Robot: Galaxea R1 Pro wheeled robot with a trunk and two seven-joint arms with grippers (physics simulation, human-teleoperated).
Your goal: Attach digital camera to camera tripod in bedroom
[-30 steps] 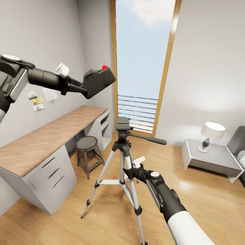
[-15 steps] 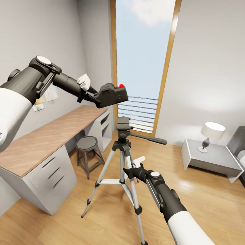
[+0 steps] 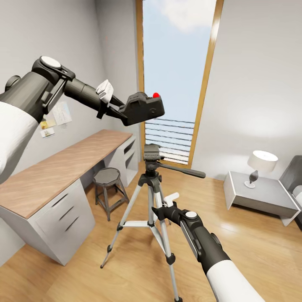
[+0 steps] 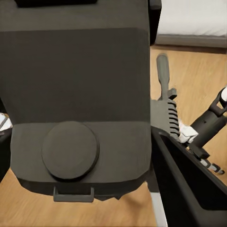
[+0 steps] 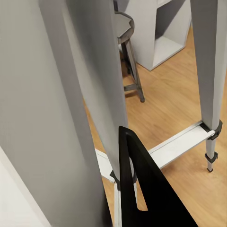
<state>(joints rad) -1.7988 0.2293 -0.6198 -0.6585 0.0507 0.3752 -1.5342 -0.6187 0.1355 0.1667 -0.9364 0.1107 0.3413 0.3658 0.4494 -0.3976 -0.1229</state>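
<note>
Digital camera [image 3: 143, 109]: small black compact body, bright red button on top, tilted. Held in the air above and slightly desk-side of the camera tripod's head, clear of it, not mounted. In the left wrist view its dark top [image 4: 78, 99] shows a round disc.

Left gripper [image 3: 119, 110]: fingers closed on the digital camera from the desk side.

Camera tripod [image 3: 152, 201]: three silver legs with black joints and feet, dark grey head with bare top plate, long pan handle pointing away from the desk toward the bedside table. Stands on the floor in front of the window. Legs [image 5: 94, 85] fill much of the right wrist view.

Right gripper [image 3: 158, 212]: at the tripod's legs, below the head; cannot tell how wide its fingers stand or whether they grip a leg.

Room: light grey walls, wood-framed tall window [image 3: 179, 79] behind the tripod, light wood plank floor [image 3: 251, 251].

Furniture: wood-topped white desk [image 3: 63, 167] along the wall beside the tripod; short grey stool [image 3: 107, 184] between desk and tripod; low grey bedside table [image 3: 262, 195] with lamp [image 3: 261, 165] on the tripod's far side.

Open floor lies between tripod and bedside table.
</note>
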